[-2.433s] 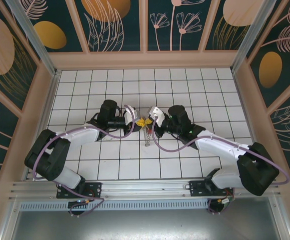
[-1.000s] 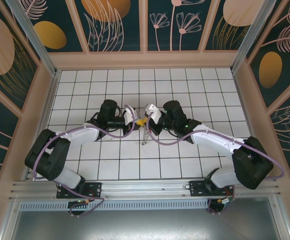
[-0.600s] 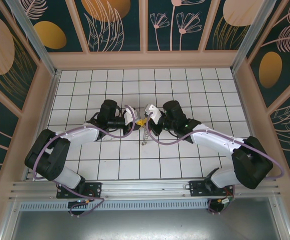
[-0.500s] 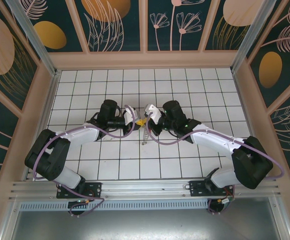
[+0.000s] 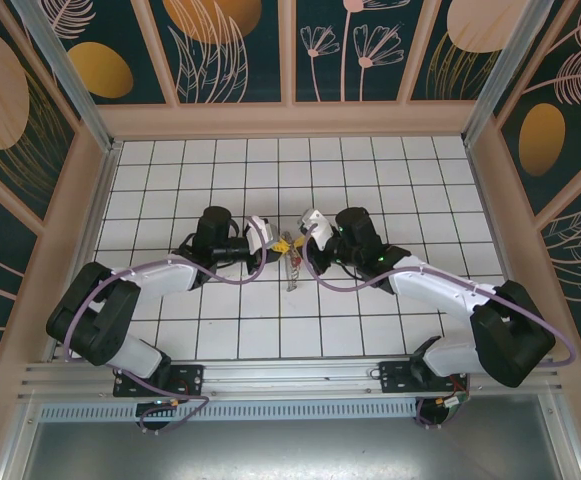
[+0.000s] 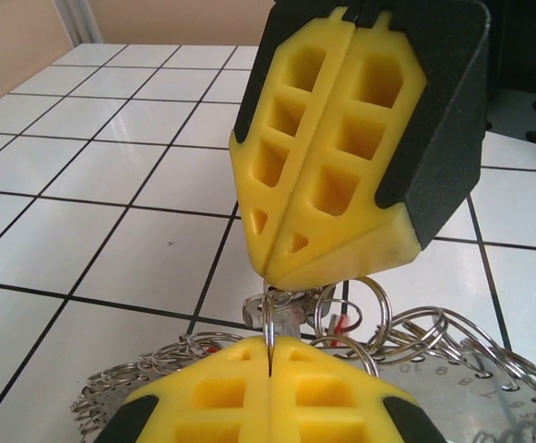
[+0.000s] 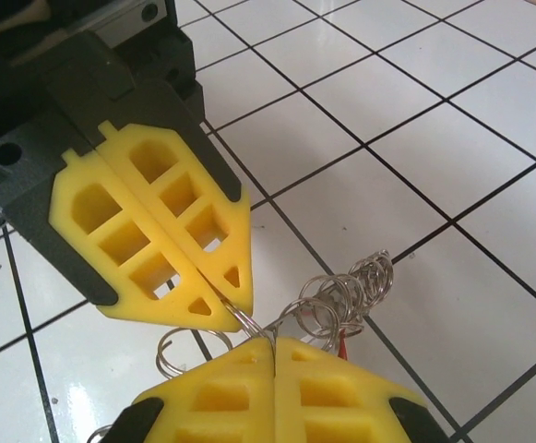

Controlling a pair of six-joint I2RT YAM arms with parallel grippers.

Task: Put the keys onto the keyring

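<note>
- The left tool (image 6: 269, 358) pinches the keyring (image 7: 337, 297) by its thin wire, fingers pressed together.
- The right tool (image 7: 275, 360) pinches the same wire, tip to tip.
- The keyring's loops sit between them, mid-worktop (image 5: 370, 320).

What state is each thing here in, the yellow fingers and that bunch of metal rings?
Left fingers: shut, pinching the thin wire of the keyring.
Right fingers: shut, pinching the same wire.
Keyring: gripped from both sides, its small rings bunched together.
Keys: a red bit shows among the rings; threaded on or not, cannot tell.
</note>
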